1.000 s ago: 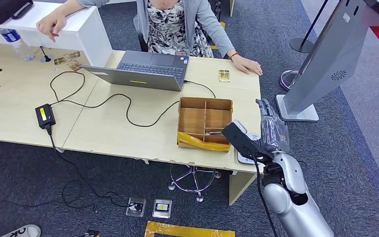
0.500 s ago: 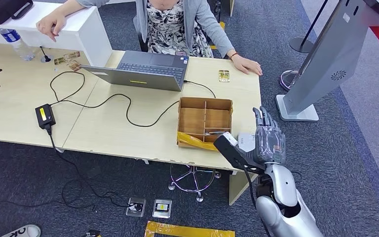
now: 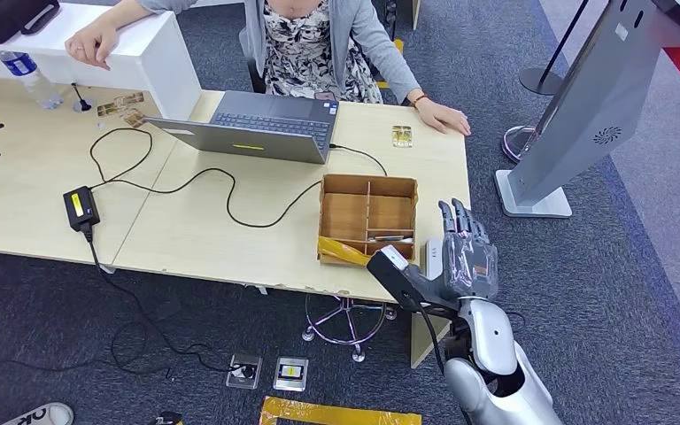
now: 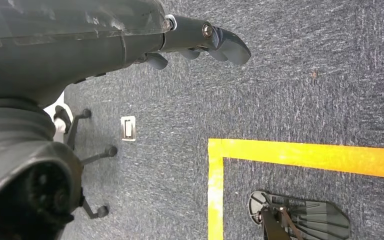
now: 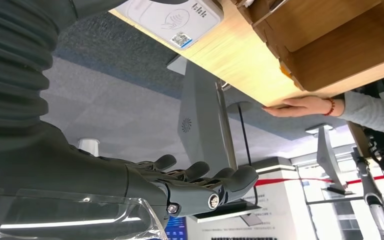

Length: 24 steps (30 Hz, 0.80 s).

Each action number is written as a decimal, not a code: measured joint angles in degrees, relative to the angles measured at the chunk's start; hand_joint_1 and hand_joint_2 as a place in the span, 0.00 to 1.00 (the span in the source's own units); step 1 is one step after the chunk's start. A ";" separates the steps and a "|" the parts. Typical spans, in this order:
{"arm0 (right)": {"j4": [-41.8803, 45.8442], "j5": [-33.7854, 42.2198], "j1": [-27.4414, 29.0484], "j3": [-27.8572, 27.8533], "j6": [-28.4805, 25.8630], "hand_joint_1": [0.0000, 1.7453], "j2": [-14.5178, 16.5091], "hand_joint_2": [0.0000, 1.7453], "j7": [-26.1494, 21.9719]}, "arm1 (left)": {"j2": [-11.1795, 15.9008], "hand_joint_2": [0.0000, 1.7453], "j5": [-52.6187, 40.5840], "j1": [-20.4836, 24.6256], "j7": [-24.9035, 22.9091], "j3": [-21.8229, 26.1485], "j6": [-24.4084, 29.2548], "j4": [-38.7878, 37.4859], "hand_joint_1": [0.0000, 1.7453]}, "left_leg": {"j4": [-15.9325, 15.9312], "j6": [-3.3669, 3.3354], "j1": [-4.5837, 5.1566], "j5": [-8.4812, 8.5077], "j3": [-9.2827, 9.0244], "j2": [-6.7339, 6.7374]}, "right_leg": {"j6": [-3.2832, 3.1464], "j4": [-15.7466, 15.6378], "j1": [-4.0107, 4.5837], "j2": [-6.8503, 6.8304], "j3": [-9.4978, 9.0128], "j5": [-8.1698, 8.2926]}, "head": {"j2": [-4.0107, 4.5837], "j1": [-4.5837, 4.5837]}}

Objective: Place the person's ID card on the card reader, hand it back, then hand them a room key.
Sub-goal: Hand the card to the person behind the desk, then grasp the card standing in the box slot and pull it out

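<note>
Fingers [image 3: 457, 215] now nearer card reader [image 5: 172, 15].

The right end of the light wooden desk [image 3: 230, 235] is crowded by the brown partitioned cardboard box [image 3: 368, 220], with the white card reader [image 3: 433, 257] wedged between it and the front right corner. Bare desktop is seen between the box and the far right corner, bounded by a small gold card [image 3: 402, 135] and a person's resting hand [image 3: 444, 117]. Passage leftward is crossed by a black cable [image 3: 230, 190] and closed off by an open grey laptop [image 3: 257, 126].
</note>
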State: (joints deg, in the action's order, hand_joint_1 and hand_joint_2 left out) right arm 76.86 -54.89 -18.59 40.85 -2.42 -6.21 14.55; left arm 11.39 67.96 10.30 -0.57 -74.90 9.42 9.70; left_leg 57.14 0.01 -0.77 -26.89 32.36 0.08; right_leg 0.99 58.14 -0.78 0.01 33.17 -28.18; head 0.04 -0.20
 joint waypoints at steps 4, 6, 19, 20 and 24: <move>-0.66 -0.87 -0.04 0.00 0.30 0.00 1.01 1.00 0.05 | 0.00 0.00 -0.10 0.03 0.16 0.00 -0.33 0.00 0.00 | 0.00 0.00 0.00 0.00 0.00 0.00 | -0.02 0.00 0.00 0.00 0.00 -0.01 | 0.00 0.00; -1.01 -1.20 -0.10 0.00 0.39 0.00 1.42 1.00 0.04 | 0.00 0.00 -0.18 0.05 0.22 0.00 -0.49 0.00 0.00 | 0.00 0.00 0.00 0.00 0.01 0.00 | -0.02 0.00 0.00 0.00 0.00 -0.02 | 0.00 0.01; -4.57 -2.20 -0.51 -0.35 -0.26 0.00 2.86 1.00 -0.59 | 0.19 0.00 -0.88 0.09 0.40 -0.02 -0.97 0.00 0.00 | 0.00 0.00 0.00 0.00 0.01 0.00 | -0.02 0.00 0.00 -0.01 0.00 -0.02 | 0.00 0.01; -4.88 -2.20 -0.53 -0.41 -0.39 0.00 2.90 1.00 -0.63 | 0.20 0.00 -0.92 0.09 0.49 -0.02 -0.99 0.00 0.00 | 0.00 0.00 0.00 0.00 0.02 0.00 | -0.02 0.00 0.00 -0.01 0.00 -0.02 | 0.00 0.01; -5.85 -2.18 -0.57 -0.50 -0.75 0.00 3.16 1.00 -0.75 | 0.30 0.00 -1.01 0.11 0.73 -0.02 -1.02 0.00 0.00 | 0.00 0.00 0.00 0.00 0.02 0.00 | -0.02 0.00 0.00 -0.01 0.00 -0.02 | 0.00 0.00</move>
State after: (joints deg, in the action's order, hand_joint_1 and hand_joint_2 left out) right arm 71.01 -57.07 -19.15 40.35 -3.17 -3.04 13.79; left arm 11.68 66.95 10.41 0.16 -74.93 8.40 9.70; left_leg 57.14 0.01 -0.77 -26.89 32.37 0.07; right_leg 0.97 58.14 -0.78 0.01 33.17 -28.20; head 0.04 -0.20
